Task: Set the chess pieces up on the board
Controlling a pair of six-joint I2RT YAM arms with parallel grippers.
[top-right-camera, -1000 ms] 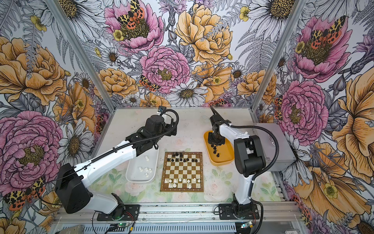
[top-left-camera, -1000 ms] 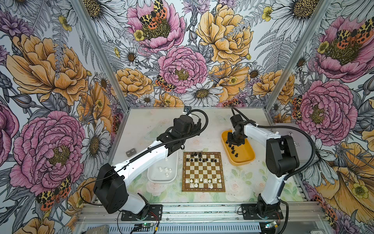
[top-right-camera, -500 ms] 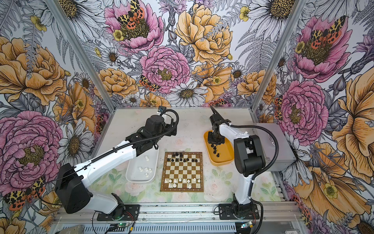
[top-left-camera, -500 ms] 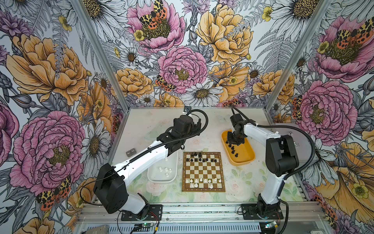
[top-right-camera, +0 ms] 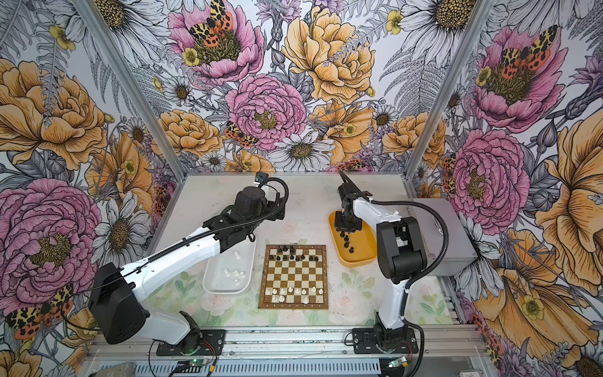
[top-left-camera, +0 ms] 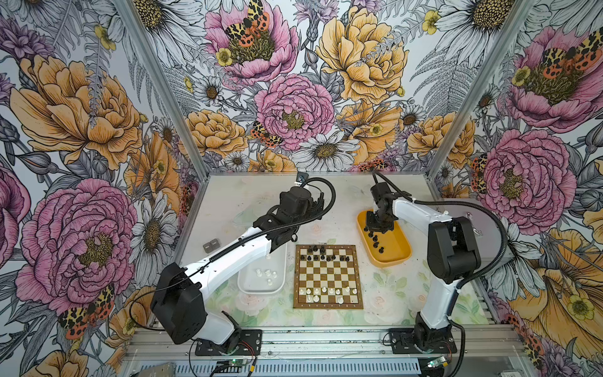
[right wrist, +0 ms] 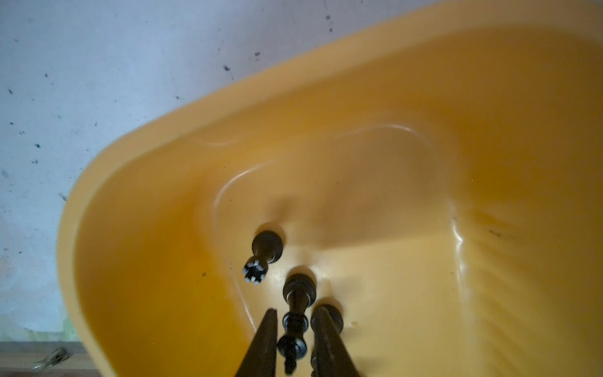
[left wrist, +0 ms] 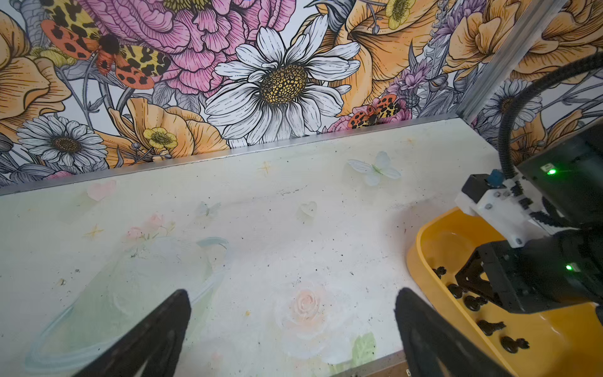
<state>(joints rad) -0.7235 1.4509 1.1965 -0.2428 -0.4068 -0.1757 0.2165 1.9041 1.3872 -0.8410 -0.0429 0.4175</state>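
Tabletop (top-left-camera: 349, 202) lies open from the board (top-left-camera: 328, 277) to back wall (top-left-camera: 293, 98).

Both top views are bright, evenly lit, sharp; walls (top-left-camera: 81, 114) bow toward frame edges. The right wrist view is dimmer and soft, with glare streaks on the tray (right wrist: 458, 238).

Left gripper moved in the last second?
No. In a top view the left gripper keeps its spot just beyond the board far-left corner.
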